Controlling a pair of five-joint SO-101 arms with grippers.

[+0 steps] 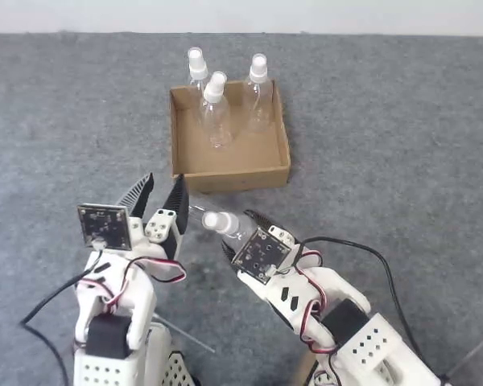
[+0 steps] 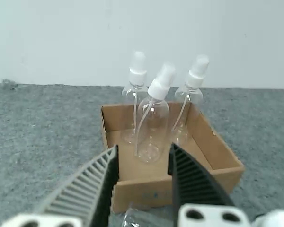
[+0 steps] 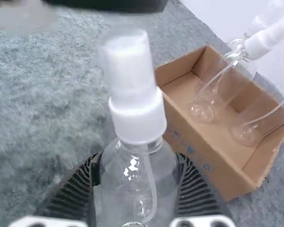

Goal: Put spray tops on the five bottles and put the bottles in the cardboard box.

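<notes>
Each bottle (image 1: 218, 121) is clear, glossy plastic; cardboard box (image 1: 233, 175) matt; carpet (image 1: 402, 121) rough.

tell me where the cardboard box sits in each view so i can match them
High view: cardboard box at upper centre of the picture.
Left wrist view: cardboard box past the left gripper, framed between its open jaws.
Right wrist view: cardboard box beyond and to one side of the held bottle in the right gripper.
Shared landmark: the three capped bottles standing inside it.
</notes>
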